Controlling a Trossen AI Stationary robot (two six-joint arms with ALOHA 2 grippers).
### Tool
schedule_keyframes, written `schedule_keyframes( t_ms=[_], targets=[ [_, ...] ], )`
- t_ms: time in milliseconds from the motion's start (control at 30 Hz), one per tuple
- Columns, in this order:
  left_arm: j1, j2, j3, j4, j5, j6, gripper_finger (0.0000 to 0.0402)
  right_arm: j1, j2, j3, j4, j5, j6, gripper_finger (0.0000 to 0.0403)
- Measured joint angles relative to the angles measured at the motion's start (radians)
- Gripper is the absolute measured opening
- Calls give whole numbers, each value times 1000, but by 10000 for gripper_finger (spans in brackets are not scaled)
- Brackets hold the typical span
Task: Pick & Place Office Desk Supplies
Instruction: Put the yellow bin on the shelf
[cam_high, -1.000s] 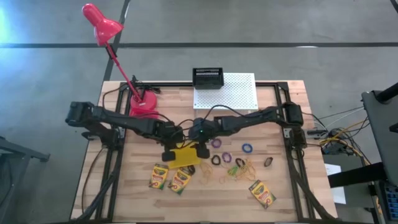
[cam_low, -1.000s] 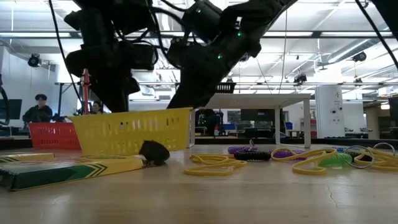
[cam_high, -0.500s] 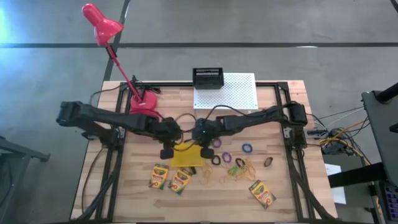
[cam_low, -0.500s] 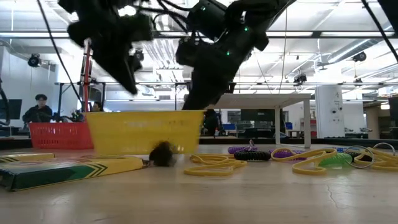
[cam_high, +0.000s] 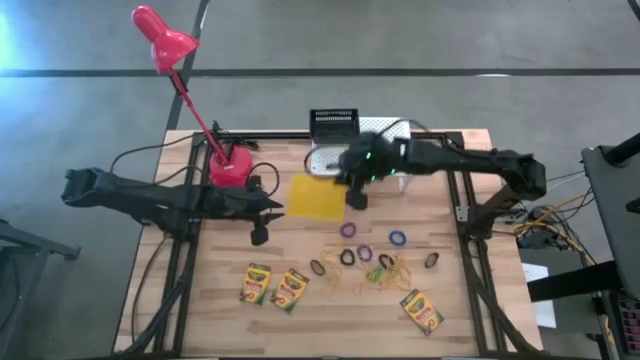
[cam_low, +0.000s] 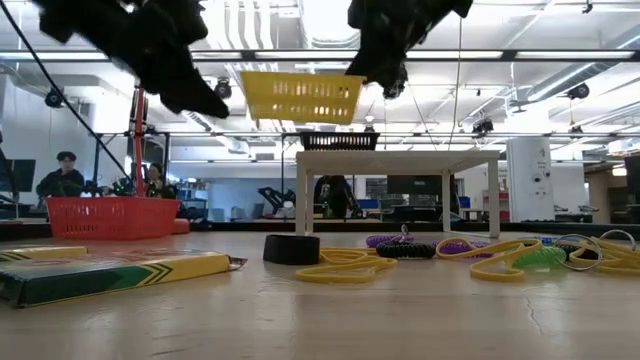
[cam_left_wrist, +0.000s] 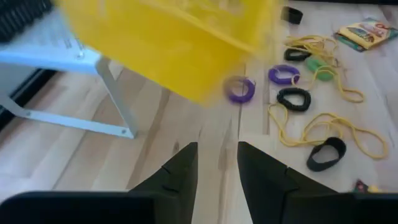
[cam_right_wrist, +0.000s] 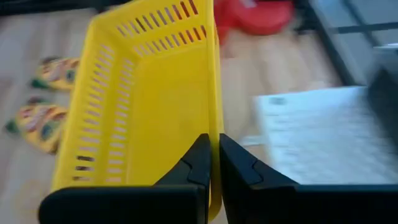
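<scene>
My right gripper (cam_high: 352, 192) is shut on the yellow slotted basket (cam_high: 315, 198) and holds it in the air in front of the white riser (cam_high: 375, 150). The black basket (cam_high: 333, 125) stands on the riser's far left corner. My left gripper (cam_high: 262, 222) is open and empty. It hovers left of the yellow basket, above the table. Three crayon boxes (cam_high: 256, 283) (cam_high: 290, 290) (cam_high: 422, 310), tan rubber bands (cam_high: 395, 275) and purple (cam_high: 348, 230), blue (cam_high: 398, 238) and black rings (cam_high: 318, 268) lie flat on the wood. A pink-red basket (cam_low: 110, 217) stands at the far left. My right gripper pinches the yellow basket's side wall at its upper rim (cam_right_wrist: 214, 118), one finger (cam_right_wrist: 198, 163) inside the basket and one outside. It comes at the wall from the table's right side. The basket is lifted clear (cam_low: 300, 95), about level, with its opening upward.
The red desk lamp's base (cam_high: 232, 168) stands at the far left, its arm leaning off past the table edge. A black ring (cam_low: 290, 248) lies where the basket stood. Bare wood lies between the lamp base and the crayon boxes. A person (cam_low: 62, 175) sits in the room behind.
My right gripper has raised the yellow basket off the table and carried it toward the far edge, up to the riser's height. My left gripper has risen almost straight up. The black ring beside the basket has stayed on the table.
</scene>
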Motion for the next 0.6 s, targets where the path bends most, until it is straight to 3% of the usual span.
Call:
schedule_keyframes(
  t_ms=[300,600],
  targets=[
    [1,19,-109,307,0,-56,119,-213,-5,66,-146,-4,-175,13],
    [1,24,-107,348,-3,-73,119,-280,9,86,-181,-82,-257,13]
  ],
)
